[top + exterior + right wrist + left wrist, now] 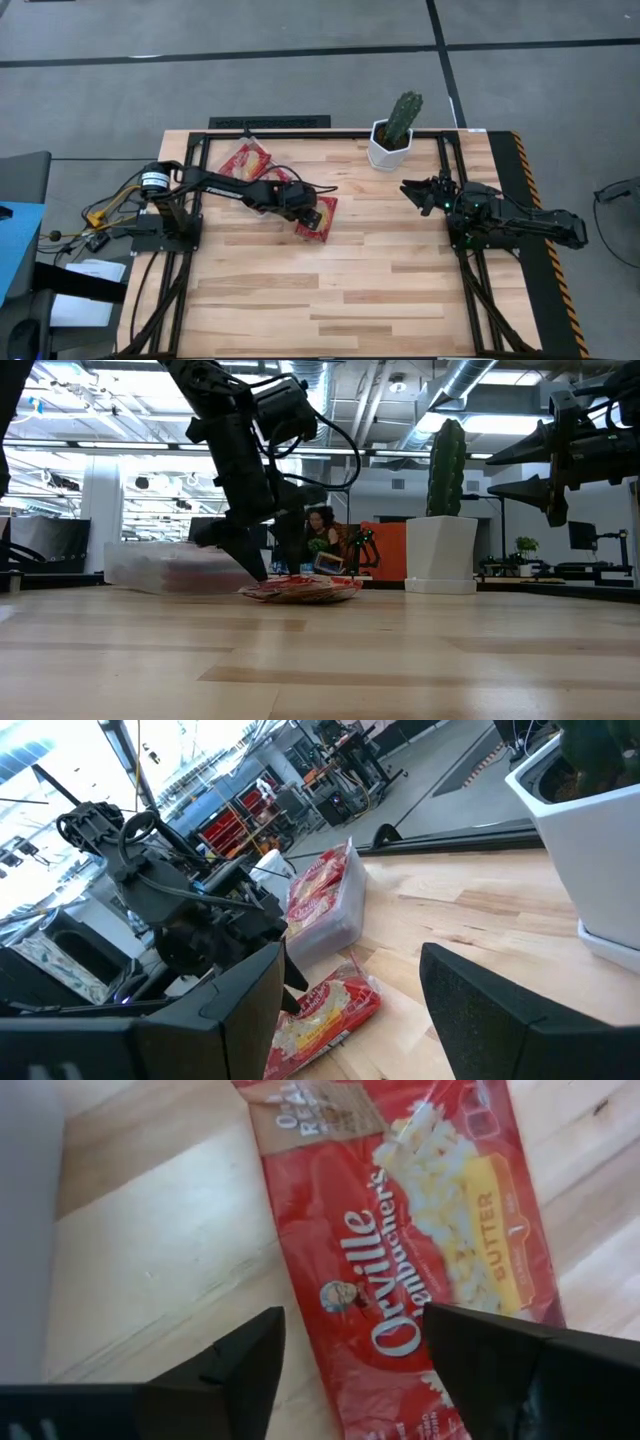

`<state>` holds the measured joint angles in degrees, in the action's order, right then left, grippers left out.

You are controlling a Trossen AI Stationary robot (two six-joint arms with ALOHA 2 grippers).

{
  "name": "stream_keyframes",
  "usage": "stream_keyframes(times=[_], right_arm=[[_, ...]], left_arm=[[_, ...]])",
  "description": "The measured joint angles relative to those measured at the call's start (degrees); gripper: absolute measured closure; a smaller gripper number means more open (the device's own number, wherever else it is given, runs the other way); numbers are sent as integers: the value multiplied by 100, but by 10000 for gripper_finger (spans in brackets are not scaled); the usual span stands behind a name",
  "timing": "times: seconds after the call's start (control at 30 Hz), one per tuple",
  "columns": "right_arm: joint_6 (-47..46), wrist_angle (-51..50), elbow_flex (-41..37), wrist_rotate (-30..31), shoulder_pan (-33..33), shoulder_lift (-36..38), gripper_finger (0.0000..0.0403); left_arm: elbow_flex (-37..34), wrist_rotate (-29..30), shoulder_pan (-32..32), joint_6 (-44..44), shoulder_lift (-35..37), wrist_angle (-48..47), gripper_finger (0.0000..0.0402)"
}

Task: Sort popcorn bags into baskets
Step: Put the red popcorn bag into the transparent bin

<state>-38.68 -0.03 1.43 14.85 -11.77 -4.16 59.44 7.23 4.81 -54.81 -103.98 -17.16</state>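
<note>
The desk [330, 290] was a light wooden plank top with a black frame along its edges, standing on grey carpet crossed by dark lines. In the low view, the room behind it was a bright open workshop with exposed ceiling ducts, and a seated person showed far off beyond the desk. A white faceted pot [389, 146] holding a green cactus [404, 113] stood near the far edge, toward the right arm.

Two groups of popcorn bags could be counted. One lay in the clear tray [340, 915] near the far left part of the desk, where a red packet [245, 159] showed; how many lay stacked in it could not be told. The other was a loose bag [318, 218] flat on the bare wood just beside the tray, toward the desk's middle. From above its long axis ran on a slant, roughly from the far edge toward the near edge, picture side up.

The left claw [308, 214] hung right over this loose bag, its fingers [230, 1370] about half open, gripping nothing. The right claw [420, 195] waited above the desk's right side, near the pot, its fingers wide apart and empty.
</note>
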Motion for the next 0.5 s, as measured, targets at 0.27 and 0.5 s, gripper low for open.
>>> stream_keyframes(times=[0.27, 0.5], right_arm=[[13, 2, 0, 2, 0, 0, 143], [-26, 1, 0, -2, 4, 0, 143]], left_arm=[[980, 118, -27, 1125, 182, -1105, 202], [1157, 293, -378, 941, 58, -860, 202]])
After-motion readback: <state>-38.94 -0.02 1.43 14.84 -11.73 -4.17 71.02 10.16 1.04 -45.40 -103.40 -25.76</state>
